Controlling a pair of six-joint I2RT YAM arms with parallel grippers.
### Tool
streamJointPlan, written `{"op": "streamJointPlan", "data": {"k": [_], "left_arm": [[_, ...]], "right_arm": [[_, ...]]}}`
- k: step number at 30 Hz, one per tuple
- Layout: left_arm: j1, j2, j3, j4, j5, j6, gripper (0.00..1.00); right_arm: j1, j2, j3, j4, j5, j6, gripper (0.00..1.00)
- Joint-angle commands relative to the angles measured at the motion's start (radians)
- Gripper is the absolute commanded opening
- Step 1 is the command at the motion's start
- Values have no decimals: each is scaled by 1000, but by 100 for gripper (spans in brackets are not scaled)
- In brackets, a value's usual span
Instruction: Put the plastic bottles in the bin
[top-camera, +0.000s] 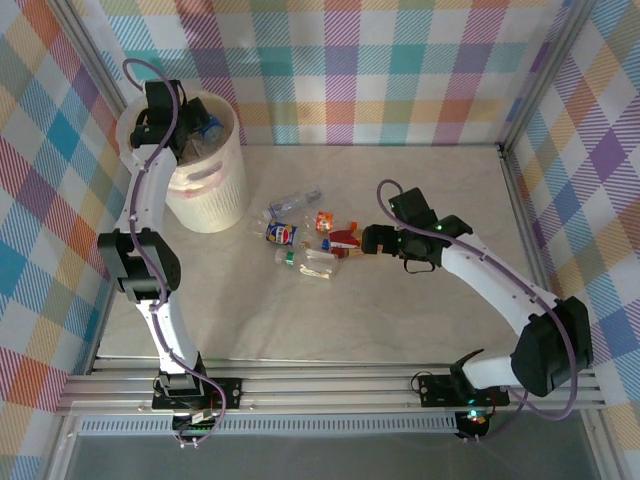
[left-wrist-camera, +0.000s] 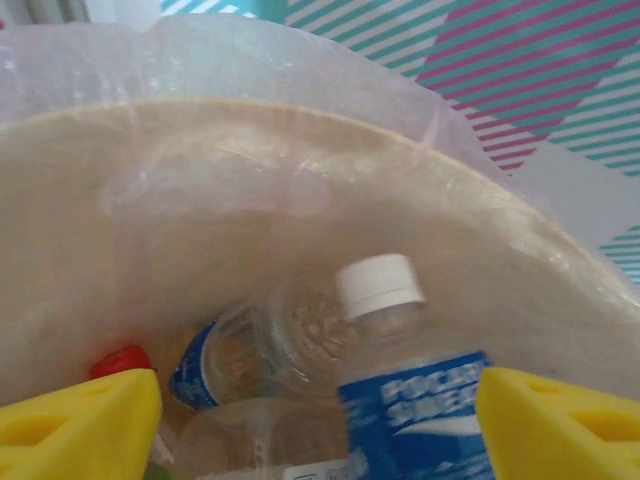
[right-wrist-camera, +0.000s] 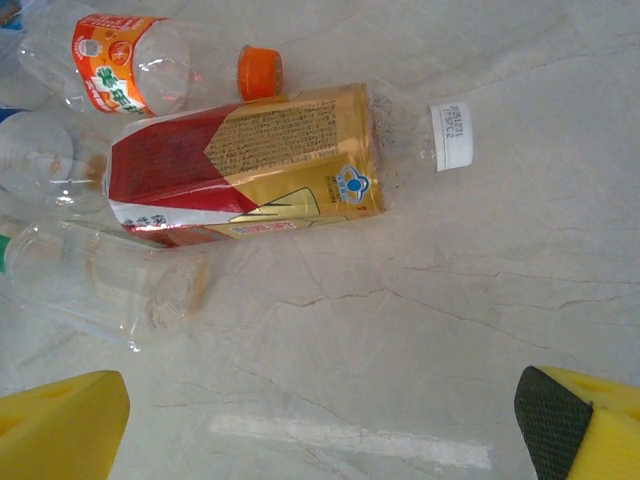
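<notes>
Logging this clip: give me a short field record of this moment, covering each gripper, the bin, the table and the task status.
left gripper: open, over the bin
right gripper: open, over the table, facing the red-and-gold bottle
bin contents: several bottles, a blue-labelled bottle with a white cap on top
on table: orange-capped bottle and clear bottle lying beside the red-and-gold one
task status: unfinished

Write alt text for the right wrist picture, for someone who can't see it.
A red-and-gold labelled bottle with a white cap lies on the table, ahead of the open right gripper. An orange-capped bottle and a clear bottle lie beside it.
</notes>
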Motion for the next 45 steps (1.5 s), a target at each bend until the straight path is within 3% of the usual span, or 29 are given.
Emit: {"op": "streamJointPlan", "data": {"k": [1, 11, 18, 24, 31, 39, 45], "left_arm": [[13, -96, 0, -17, -61, 25, 85], [13, -258, -84, -55, 74, 22, 100], [-14, -527, -413, 69, 197, -22, 100], [-180, -772, -742, 142, 159, -92, 100], [-422, -955, -1078, 185, -20, -382, 100], [-621, -912, -1235, 129, -157, -723, 100], [-681, -815, -1310, 286, -126, -874, 100]], "right_arm": [[-12, 23, 46, 22, -21, -29, 100], [-54, 125, 127, 33, -113, -185, 100], [-91, 239, 216, 16, -174, -274, 100], [-95, 287, 246, 32, -215, -257, 100], [-95, 284, 233, 28, -214, -261, 100], [-95, 269, 215, 19, -180, -245, 100], [-96, 258, 205, 13, -154, -229, 100]]}}
